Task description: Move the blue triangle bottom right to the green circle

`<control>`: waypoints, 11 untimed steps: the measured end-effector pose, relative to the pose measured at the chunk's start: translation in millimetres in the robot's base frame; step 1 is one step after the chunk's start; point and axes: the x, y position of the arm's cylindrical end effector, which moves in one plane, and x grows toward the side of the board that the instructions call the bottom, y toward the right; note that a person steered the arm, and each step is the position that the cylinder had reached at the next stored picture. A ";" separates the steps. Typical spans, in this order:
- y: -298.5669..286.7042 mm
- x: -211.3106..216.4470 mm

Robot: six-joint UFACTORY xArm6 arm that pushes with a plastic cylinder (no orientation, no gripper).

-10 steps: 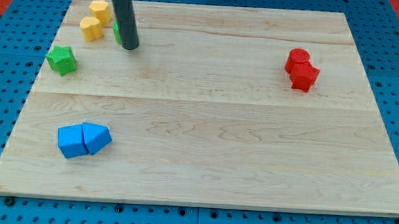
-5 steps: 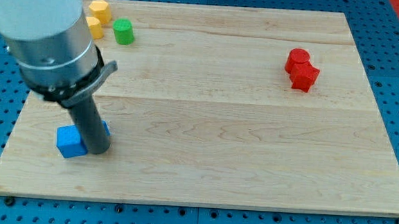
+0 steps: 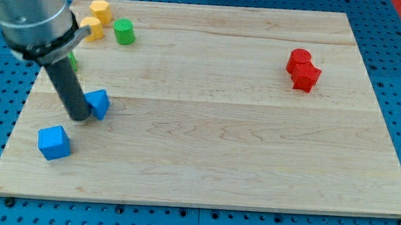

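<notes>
So my tip (image 3: 80, 117) is down on the wooden board (image 3: 253, 164), pressed right up against the view's-left side of the blue triangle (image 3: 100, 103), touching it as far as I can make out. No jaws on this rig at all, just a straight dark rod, so nothing to spread or pinch. Using the blue triangle as the landmark: the green circle (image 3: 124, 32) sits toward the view's top of it and a touch to the view's right, well apart, so the triangle is nowhere near tucked in at the circle's bottom right yet. The blue cube (image 3: 53, 142) is down and to the view's left of the triangle, near but clearly apart, with bare wood between them. Two yellow blocks sit up and to the left of the triangle, close beside the green circle: the yellow hexagon (image 3: 99, 11) nearer the view's top edge, and the other yellow block (image 3: 92, 28) just below it, partly covered by the arm so I can't call its shape. A sliver of another green block (image 3: 72, 60) peeks out from behind the arm, up-left of the triangle, shape hidden. Way off to the view's right of the triangle, the red cylinder (image 3: 299, 58) and a lumpier red block (image 3: 306, 77) sit touching each other.
</notes>
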 end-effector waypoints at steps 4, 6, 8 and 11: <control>18.3 -31.3; 52.4 -40.6; 73.6 -118.2; 103.8 96.6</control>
